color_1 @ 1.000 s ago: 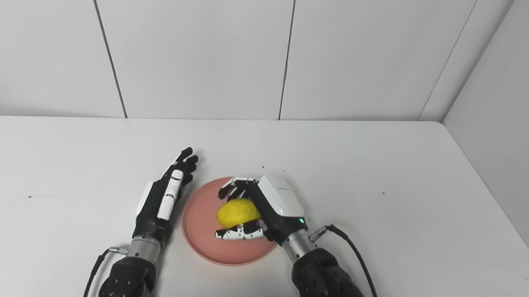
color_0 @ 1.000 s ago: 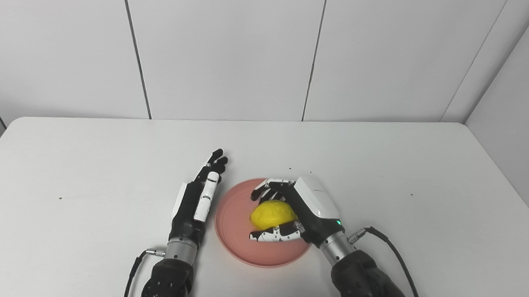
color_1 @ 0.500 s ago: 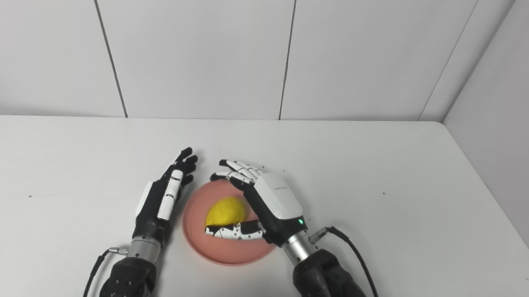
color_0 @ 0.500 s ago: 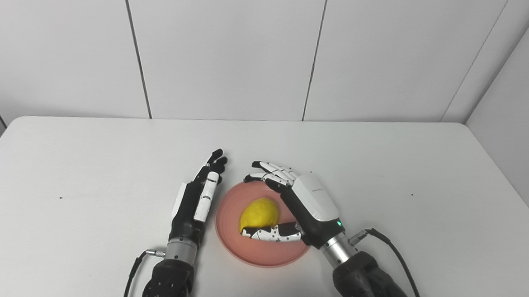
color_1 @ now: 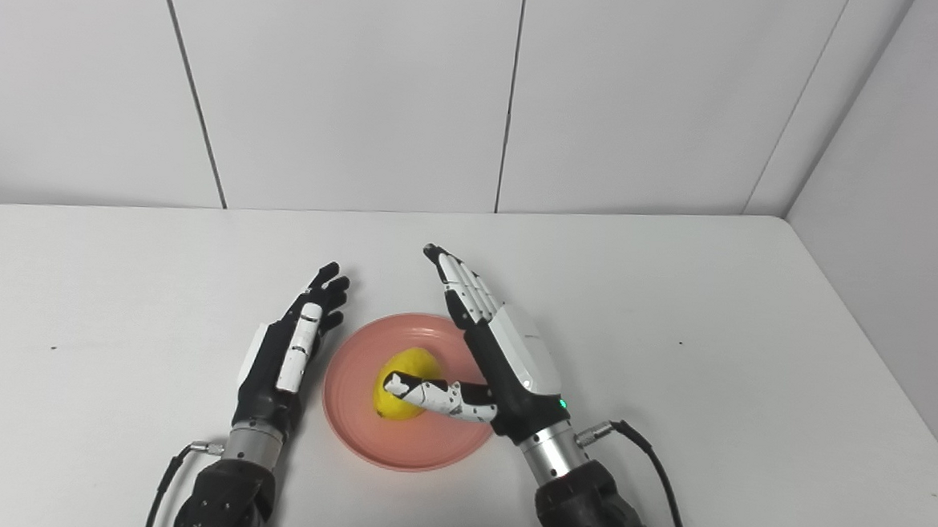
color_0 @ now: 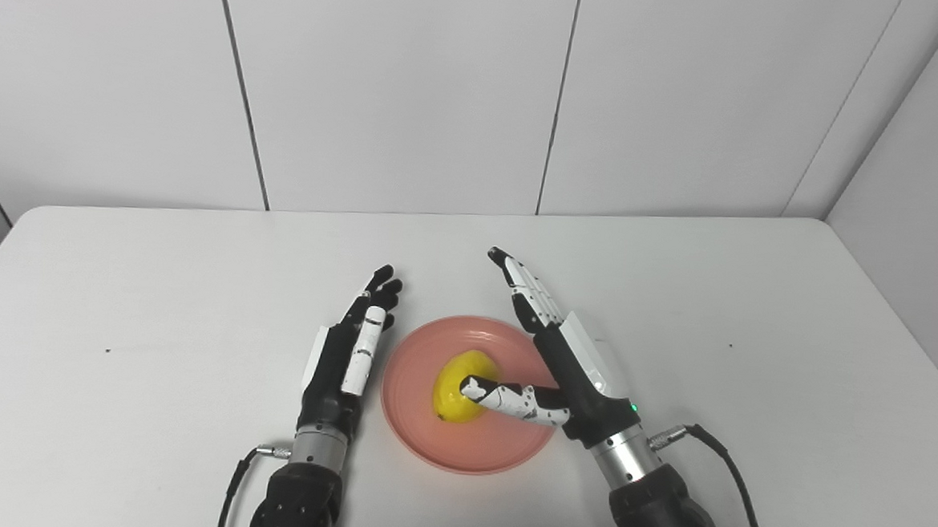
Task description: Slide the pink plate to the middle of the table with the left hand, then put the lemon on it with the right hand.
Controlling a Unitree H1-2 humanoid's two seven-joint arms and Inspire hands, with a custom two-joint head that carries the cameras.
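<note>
The right hand [color_0: 568, 365] had let go and spread wide beside the lemon [color_0: 463, 385], which now lay free on the pink plate [color_0: 507, 450], while the left hand [color_0: 348, 353] stayed flat beside the plate, so the placing looked done.

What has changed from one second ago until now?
The right hand let go of the lemon: its fingers opened and straightened away from the robot, leaving the lemon on the plate. The left hand and the plate stayed as they were.
</note>
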